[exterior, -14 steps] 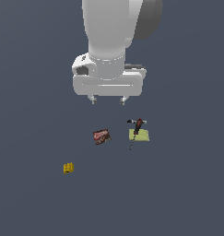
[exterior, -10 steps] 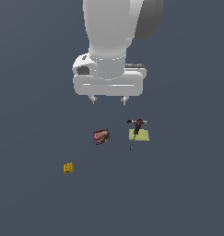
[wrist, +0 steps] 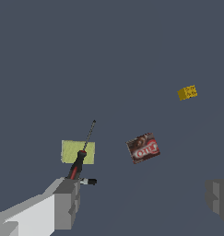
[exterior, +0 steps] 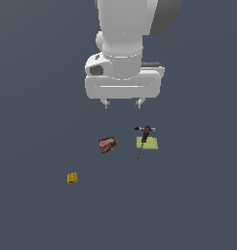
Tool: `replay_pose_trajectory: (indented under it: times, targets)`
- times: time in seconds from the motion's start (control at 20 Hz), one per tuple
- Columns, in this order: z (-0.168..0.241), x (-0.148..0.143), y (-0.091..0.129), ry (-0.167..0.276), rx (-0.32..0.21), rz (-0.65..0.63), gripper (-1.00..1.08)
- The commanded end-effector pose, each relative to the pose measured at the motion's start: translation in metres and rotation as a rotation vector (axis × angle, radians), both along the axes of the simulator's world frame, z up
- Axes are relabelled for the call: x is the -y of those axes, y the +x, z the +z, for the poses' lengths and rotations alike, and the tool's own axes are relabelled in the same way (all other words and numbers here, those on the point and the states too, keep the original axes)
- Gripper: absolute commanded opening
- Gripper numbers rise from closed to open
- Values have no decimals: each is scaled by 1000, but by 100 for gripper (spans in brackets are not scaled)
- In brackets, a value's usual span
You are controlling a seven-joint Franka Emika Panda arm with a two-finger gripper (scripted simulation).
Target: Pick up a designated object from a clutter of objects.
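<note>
Where pincer intrudes — screwdriver handle half-hidden

The tool lies across the pad; the packet sits to the exterior view's left, the block farther left.

A plain dark grey-blue floor carried a reddish-brown labelled packet, a small yellow block well apart from it, and a flat yellow-green square pad. A red-handled screwdriver lay across the pad, beside a short black bar.
</note>
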State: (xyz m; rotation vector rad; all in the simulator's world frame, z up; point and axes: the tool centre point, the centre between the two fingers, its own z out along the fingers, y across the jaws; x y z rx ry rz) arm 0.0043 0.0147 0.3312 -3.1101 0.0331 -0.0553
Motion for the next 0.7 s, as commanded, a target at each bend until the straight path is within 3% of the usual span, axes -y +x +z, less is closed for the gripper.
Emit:
replay_pose_trajectory:
  times: [0.0, 0.65]
  targets:
    - [-2, 0, 0, -1, -1, -3, 100]
    - [-65, -30, 4, -14, -13, -92, 100]
